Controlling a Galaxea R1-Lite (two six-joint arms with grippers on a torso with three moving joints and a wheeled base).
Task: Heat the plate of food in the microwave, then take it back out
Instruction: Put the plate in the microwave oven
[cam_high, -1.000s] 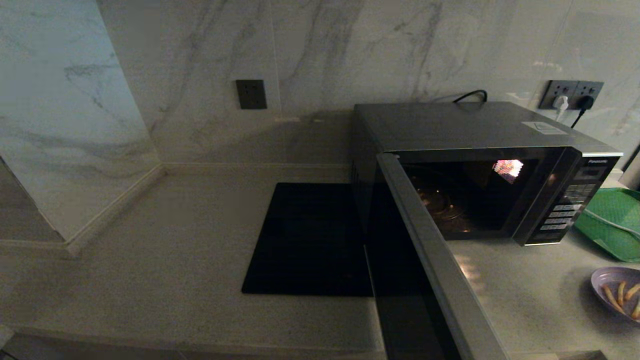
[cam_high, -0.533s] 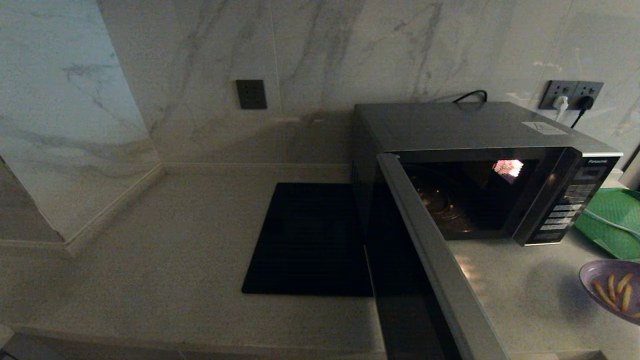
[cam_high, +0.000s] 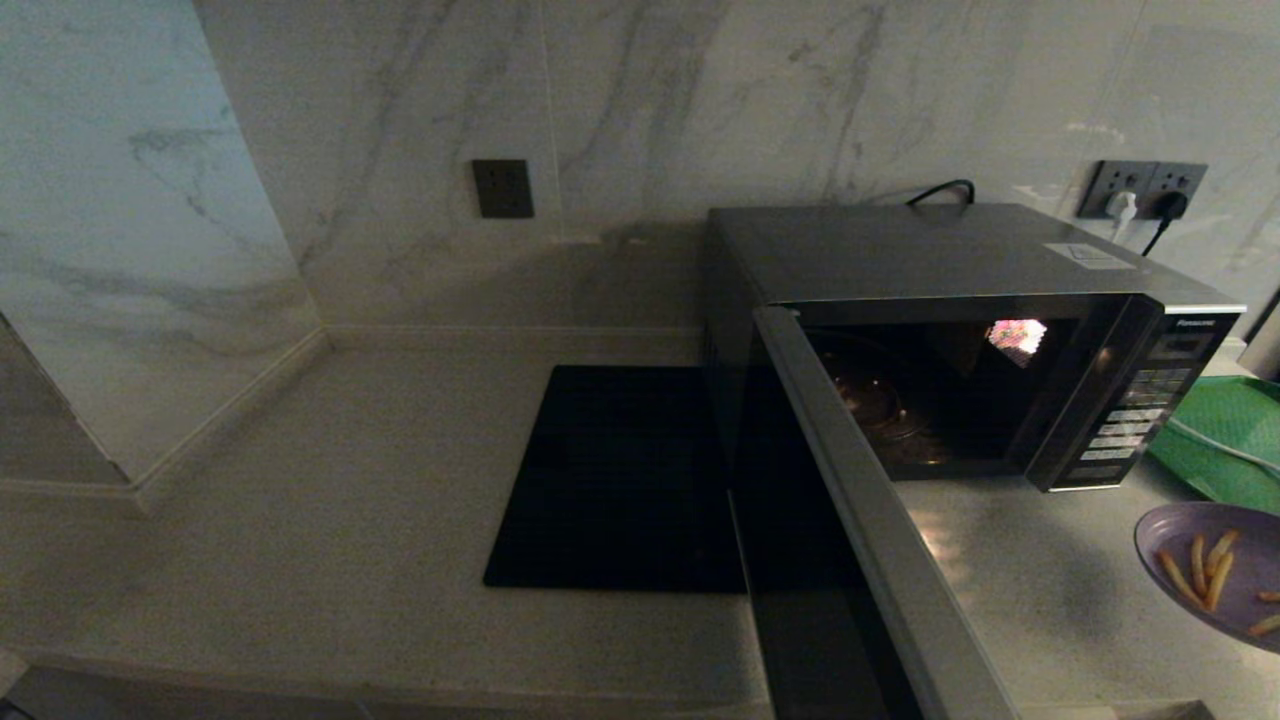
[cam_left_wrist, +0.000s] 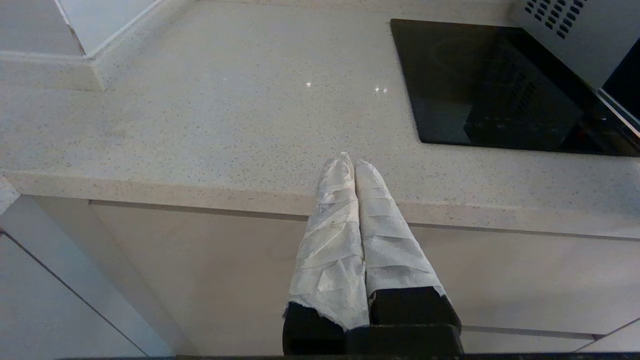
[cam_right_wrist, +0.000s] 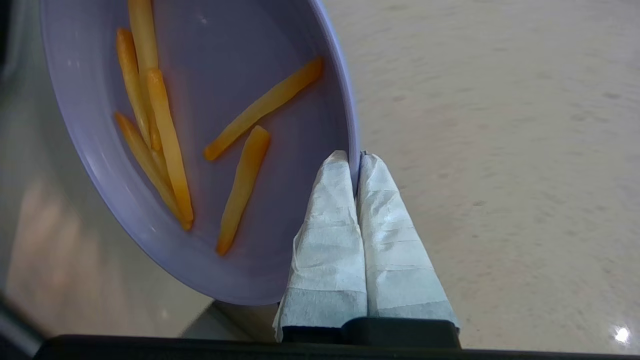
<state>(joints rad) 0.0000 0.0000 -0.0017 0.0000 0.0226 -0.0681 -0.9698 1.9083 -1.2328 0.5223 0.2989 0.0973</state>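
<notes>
The silver-grey microwave (cam_high: 940, 250) stands on the counter with its dark glass door (cam_high: 860, 540) swung wide open toward me and its lit cavity empty. The lilac-pink plate of food (cam_high: 1215, 575) with several fries hangs above the counter at the right edge of the head view, right of the microwave's front. In the right wrist view my right gripper (cam_right_wrist: 356, 159) is shut on the rim of the plate of food (cam_right_wrist: 210, 150), one wrapped finger inside the rim and one outside. My left gripper (cam_left_wrist: 350, 162) is shut and empty, low before the counter's front edge.
A flat black square mat (cam_high: 625, 480) lies left of the microwave. A green tray (cam_high: 1225, 450) sits behind the plate, right of the button panel (cam_high: 1125, 420). Wall sockets (cam_high: 1140, 190) with plugs are behind. The counter's left end meets a marble corner (cam_high: 150, 470).
The plate has risen off the counter and shifted left toward the microwave's opening, carried by my right gripper. The microwave, its door and the left arm have not moved.
</notes>
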